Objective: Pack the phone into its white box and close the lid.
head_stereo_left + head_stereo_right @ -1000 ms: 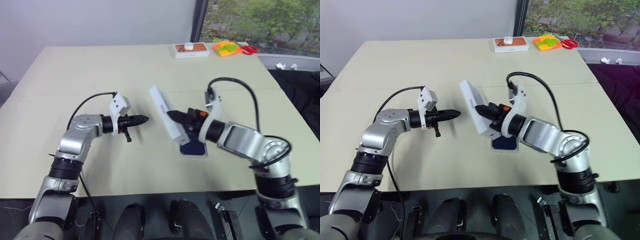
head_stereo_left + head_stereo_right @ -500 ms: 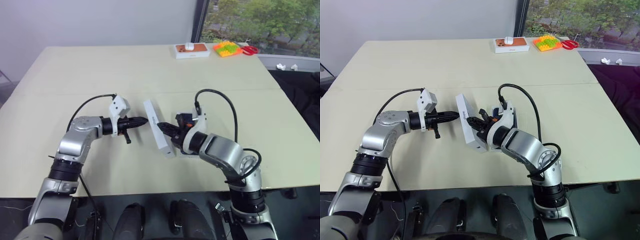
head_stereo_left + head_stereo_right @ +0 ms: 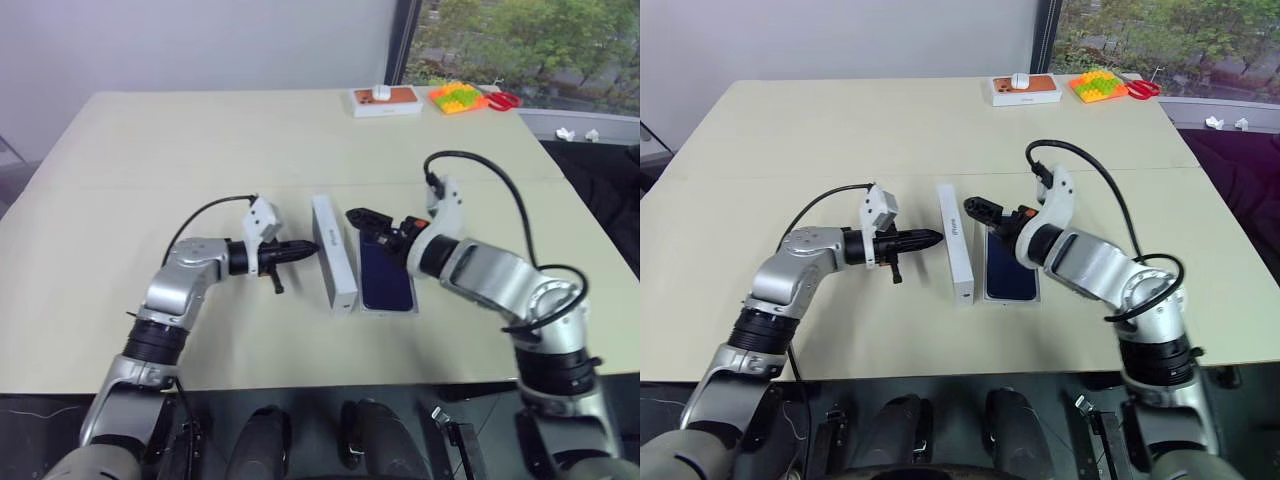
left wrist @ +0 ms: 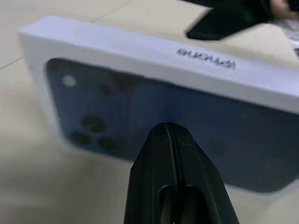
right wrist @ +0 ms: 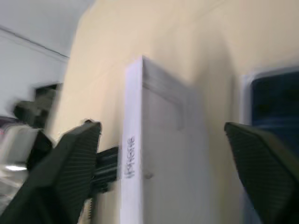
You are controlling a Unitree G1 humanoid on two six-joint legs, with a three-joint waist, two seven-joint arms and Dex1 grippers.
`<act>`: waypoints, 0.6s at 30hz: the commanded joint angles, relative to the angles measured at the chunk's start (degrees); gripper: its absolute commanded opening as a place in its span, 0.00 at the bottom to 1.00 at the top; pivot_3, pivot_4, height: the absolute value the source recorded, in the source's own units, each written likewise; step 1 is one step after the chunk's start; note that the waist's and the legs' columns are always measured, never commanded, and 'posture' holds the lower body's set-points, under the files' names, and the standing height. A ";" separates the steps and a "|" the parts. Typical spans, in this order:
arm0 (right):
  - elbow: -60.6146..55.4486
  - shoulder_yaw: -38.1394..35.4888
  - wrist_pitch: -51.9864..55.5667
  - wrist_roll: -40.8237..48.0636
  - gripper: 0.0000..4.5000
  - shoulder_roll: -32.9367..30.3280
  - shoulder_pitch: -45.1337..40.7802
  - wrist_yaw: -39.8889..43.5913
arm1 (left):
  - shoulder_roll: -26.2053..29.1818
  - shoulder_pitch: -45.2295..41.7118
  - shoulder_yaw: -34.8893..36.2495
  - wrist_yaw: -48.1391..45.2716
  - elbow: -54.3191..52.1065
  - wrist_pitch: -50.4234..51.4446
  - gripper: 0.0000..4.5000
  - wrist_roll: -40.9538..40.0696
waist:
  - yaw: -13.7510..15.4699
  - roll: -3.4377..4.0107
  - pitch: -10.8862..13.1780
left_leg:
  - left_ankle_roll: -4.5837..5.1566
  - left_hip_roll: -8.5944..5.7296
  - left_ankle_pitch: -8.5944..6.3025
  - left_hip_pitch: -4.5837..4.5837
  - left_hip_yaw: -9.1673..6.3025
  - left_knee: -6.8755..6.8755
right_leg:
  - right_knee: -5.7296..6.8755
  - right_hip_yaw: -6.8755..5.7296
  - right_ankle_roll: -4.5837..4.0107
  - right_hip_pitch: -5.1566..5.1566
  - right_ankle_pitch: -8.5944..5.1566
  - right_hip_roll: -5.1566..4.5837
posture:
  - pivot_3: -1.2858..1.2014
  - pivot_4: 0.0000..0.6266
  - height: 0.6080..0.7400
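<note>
Head views: the lid (image 3: 334,252) now stands on edge on the table (image 3: 150,150), released, beside the phone (image 3: 386,272) in the box (image 3: 412,306). Left wrist: left gripper (image 4: 169,135) shut, near the lid's printed face. Right wrist: right gripper (image 5: 163,154) now spread wide.

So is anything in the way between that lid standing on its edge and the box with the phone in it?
Nothing visible. The lid stands on its edge right beside the white box holding the phone.
</note>
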 commanded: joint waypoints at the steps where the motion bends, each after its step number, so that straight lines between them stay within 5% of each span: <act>1: -0.39 -1.02 2.76 -5.19 0.99 -3.69 -1.12 6.69 | -1.73 -1.58 -2.57 -0.30 -2.26 -0.63 0.00 0.47 | -0.08 0.00 0.00 | 0.03 0.00 -0.02 0.00 0.01 0.00 | -0.02 0.00 0.00 0.00 0.00 0.00 | 0.52 0.24 1.00; 8: 0.34 -2.79 6.08 -14.44 0.99 -10.50 -1.29 15.27 | -7.23 -4.98 -4.83 1.05 -1.89 -0.62 0.00 0.42 | 0.14 -0.01 0.01 | 0.11 -0.01 -0.06 0.00 0.04 0.01 | -0.04 0.01 0.01 0.00 0.00 0.01 | 0.52 0.24 1.00; 14: -2.91 -0.90 9.26 -28.02 0.99 -17.83 -0.40 24.61 | -5.15 -7.25 4.29 6.23 -1.85 4.94 0.00 -3.86 | -0.22 -0.01 0.01 | 0.13 0.00 -0.07 0.02 0.04 0.00 | -0.04 0.01 0.01 -0.01 0.00 0.08 | 0.52 0.24 1.00; 18: -5.90 0.76 10.23 -35.46 0.69 -19.85 0.27 31.34 | 0.93 -6.44 8.53 8.42 -2.36 7.24 0.00 -3.36 | -0.27 -0.01 0.01 | 0.16 0.01 -0.09 0.05 0.01 -0.02 | -0.04 0.00 0.01 -0.01 -0.01 0.21 | 0.52 0.24 1.00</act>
